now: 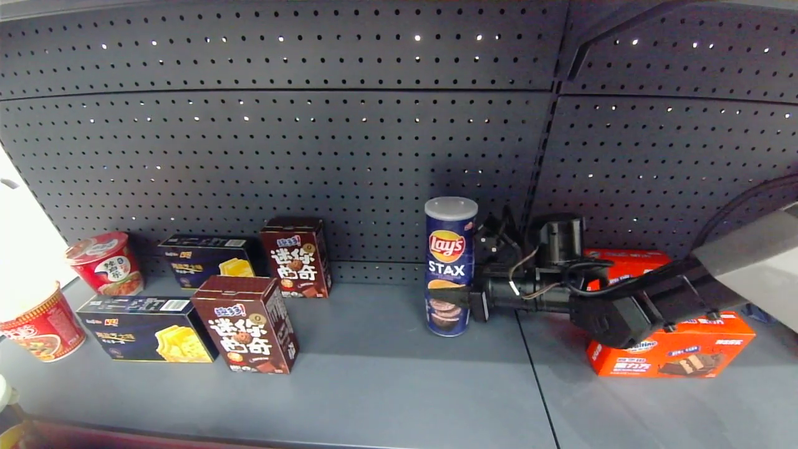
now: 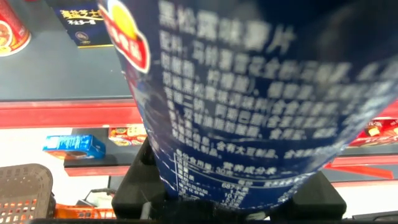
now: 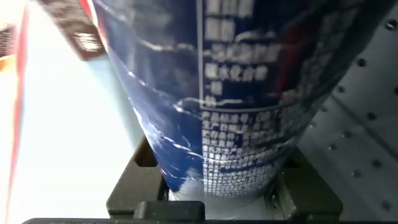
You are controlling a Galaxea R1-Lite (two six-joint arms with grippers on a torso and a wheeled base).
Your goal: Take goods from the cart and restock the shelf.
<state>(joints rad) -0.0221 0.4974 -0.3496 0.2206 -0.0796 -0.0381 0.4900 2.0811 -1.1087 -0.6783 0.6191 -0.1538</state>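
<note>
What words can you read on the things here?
"Lay's", "STAX": blue can standing on the shelf.
"黑松露味薯片": second blue can, left wrist view.
Print on the boxes and cups, and the cans' fine print: too blurred to read.

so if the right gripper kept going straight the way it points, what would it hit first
The right gripper is clamped on the chips can, so that is first. Beyond it, to the robot's left along the shelf, probably the rear brown cookie box, though depth is unclear.
</note>
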